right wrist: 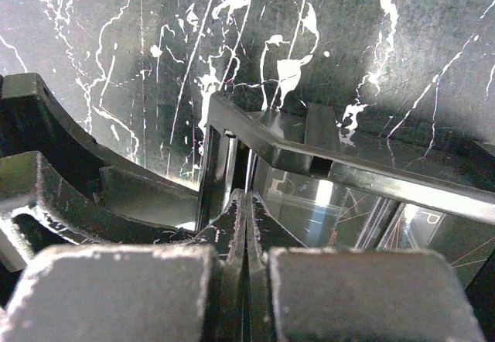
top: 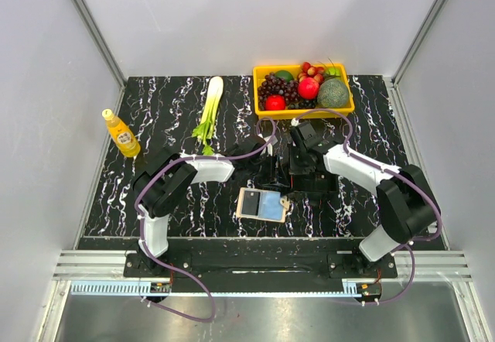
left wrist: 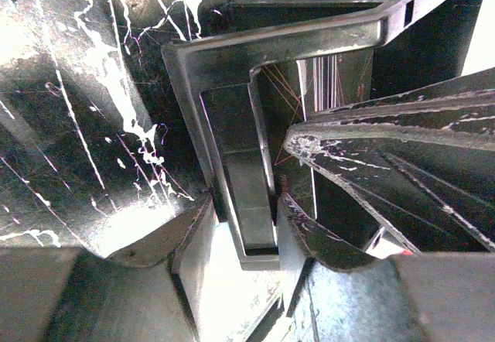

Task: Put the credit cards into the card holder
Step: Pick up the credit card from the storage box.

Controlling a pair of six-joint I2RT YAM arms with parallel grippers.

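Beige tray of cards lies on the marbled worktop [top: 178, 117], near its front edge. Left pincer [left wrist: 244, 218] grips the edge of the black card holder beside the right pincer [right wrist: 246, 214], whose fingers meet; whether they pinch anything is unclear.

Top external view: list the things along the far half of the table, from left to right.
Orange drink bottle → celery stalk → yellow tray of fruit. The card holder lies nearer the arms, below the tray's middle, so it is left out of the order.
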